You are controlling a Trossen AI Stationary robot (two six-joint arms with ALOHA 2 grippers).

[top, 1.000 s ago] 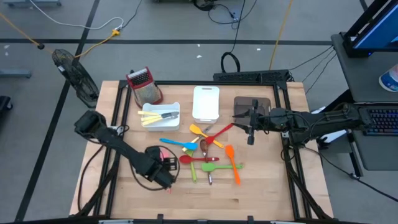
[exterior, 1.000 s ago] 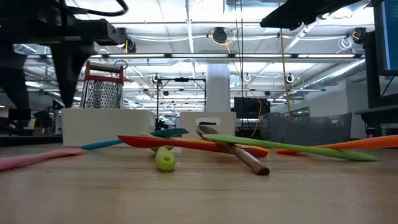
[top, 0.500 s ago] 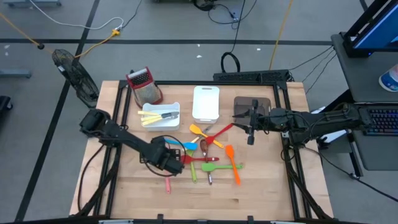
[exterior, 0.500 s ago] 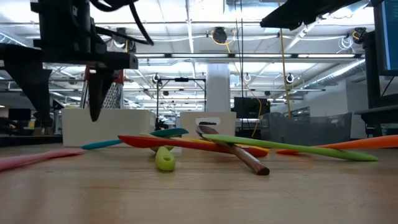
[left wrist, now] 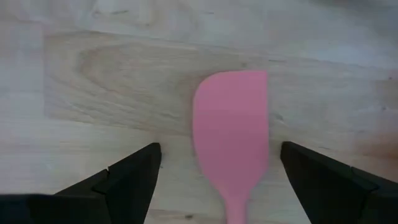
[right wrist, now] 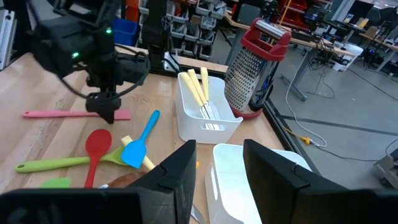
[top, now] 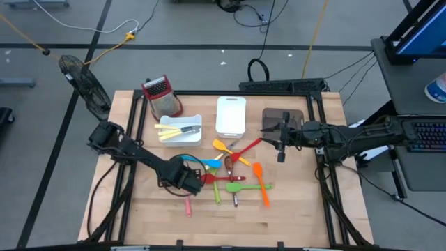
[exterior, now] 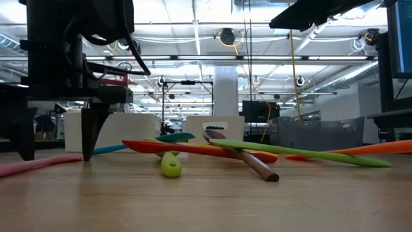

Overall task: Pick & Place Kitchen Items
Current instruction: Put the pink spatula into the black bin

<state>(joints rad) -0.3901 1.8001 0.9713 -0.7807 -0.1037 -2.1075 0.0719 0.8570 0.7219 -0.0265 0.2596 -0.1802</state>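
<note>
A pink spatula (left wrist: 230, 134) lies flat on the wooden table (top: 293, 216), left of and nearer than the utensil pile. My left gripper (left wrist: 221, 180) points down over its blade end, open, one finger on each side of the blade without touching it. In the low view its fingertips (exterior: 85, 154) are down near the table top. The pile holds a blue spatula (top: 198, 161), a red spoon (top: 214, 178), green utensils (top: 247, 187) and an orange spatula (top: 260, 183). My right gripper (top: 279, 144) hovers open and level above the brown tray (top: 293, 115).
A white bin (top: 180, 130) with yellow utensils stands at the back left, beside a red-topped grater (top: 162, 96). A white tray (top: 231, 115) sits at the back middle. The near part of the table is bare wood.
My left gripper has moved toward the table's far edge and a little right, and has come down until its fingers stand beside the pink spatula's blade. The spatula's handle end now shows on its near side. The spatula has stayed where it was.
</note>
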